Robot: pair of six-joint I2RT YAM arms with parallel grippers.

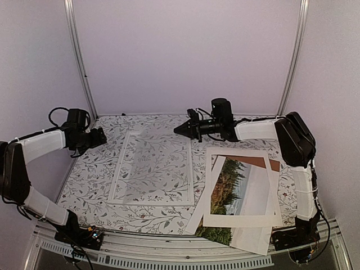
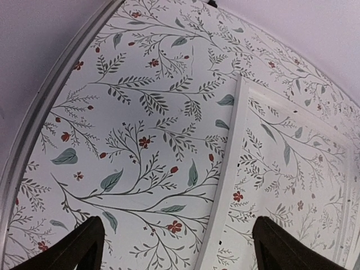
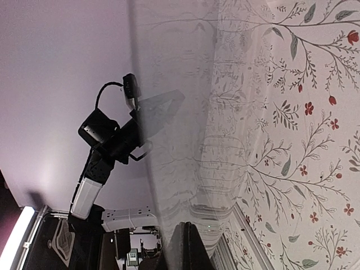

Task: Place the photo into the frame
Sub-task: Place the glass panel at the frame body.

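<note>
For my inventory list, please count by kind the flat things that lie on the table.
frame: 1
mat: 1
photo: 1
backing board: 1
Total: 4
</note>
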